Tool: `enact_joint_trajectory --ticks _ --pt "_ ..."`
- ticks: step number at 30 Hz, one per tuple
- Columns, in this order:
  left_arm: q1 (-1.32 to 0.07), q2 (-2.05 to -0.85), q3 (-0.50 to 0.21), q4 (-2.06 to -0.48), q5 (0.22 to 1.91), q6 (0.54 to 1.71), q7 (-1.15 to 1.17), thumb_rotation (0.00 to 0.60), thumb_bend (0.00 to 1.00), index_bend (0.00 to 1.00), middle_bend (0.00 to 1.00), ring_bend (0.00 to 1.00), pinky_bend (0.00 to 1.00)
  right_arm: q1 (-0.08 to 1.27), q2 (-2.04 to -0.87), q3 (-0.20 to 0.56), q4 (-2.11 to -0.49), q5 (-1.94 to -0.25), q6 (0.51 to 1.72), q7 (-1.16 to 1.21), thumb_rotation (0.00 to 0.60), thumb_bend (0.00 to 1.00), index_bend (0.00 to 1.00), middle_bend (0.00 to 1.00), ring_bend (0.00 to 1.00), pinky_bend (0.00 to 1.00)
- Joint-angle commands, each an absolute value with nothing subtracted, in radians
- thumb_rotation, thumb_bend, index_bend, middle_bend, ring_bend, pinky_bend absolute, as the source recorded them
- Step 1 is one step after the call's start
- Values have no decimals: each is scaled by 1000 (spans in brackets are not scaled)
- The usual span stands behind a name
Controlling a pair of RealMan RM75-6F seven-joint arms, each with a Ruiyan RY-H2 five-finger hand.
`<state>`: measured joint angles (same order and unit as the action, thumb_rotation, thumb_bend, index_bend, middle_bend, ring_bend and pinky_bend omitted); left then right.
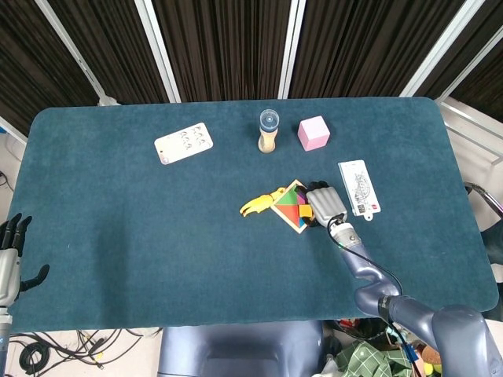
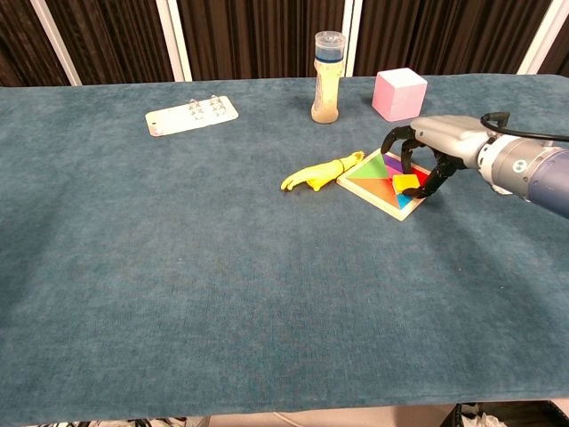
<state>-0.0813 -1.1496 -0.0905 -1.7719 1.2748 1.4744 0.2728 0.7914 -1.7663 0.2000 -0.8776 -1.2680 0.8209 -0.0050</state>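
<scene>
Right hand [image 2: 425, 153] on tangram puzzle [image 2: 388, 181], centre-right of frame; left hand [image 1: 9, 253] idle at lower-left table edge.

Left to right: left hand, fingers spread, grasping nothing, off the table's [image 1: 118, 236] lower-left edge. Blister pack [image 1: 183, 143], upper left. Yellow toy [image 2: 320, 173] touching the puzzle's left corner. Bottle [image 2: 326, 65] and pink cube [image 2: 398, 93] upright behind. Right hand's fingers curl over the tray's right side, pinching a yellow piece [image 2: 405, 182]. Card [image 1: 361, 187] just beside it, at right. Risks, as judged: the piece could slip from so light a pinch; a sideways drag could shove the tray into the toy. Open room: the broad bare cloth at centre-left and along the bottom of the frame; the table's right edge is near.
</scene>
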Motion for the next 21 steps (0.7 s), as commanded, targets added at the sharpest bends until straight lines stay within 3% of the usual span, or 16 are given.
enact_joint_trajectory --ticks 1,21 --pt "-82 -1149 -90 -1773 1274 1473 273 600 260 0 0 0 0 792 -1766 200 -878 -1269 822 -5 600 218 250 438 195 168" --pt "-81 -1148 -90 -1774 1273 1474 274 600 260 0 0 0 0 789 -1757 203 -892 -1271 830 -4 600 217 251 397 195 168"
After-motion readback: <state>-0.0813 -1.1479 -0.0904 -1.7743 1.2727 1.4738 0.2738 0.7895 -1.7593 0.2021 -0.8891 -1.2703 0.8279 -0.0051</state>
